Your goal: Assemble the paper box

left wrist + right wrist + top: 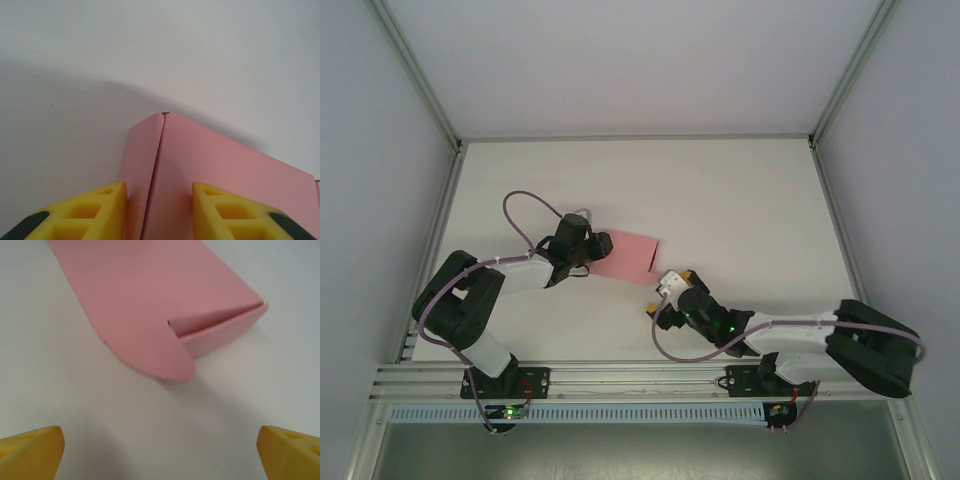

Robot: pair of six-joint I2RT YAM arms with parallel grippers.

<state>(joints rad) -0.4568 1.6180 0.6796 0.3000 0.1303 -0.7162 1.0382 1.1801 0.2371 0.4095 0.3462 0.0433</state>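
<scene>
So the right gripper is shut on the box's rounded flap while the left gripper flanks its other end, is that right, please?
Not quite: the right gripper is open and stops short of the box, with bare table between them, as the right wrist view shows. The left gripper does flank the other end.

You see the paper box [625,255] at mid-frame in plain pink, unpatterned, on a plain white surface [740,190]. Your left hand [159,200] and right hand [160,445] have yellow fingers, and the left's turn dark grey at the bottom corners.
</scene>
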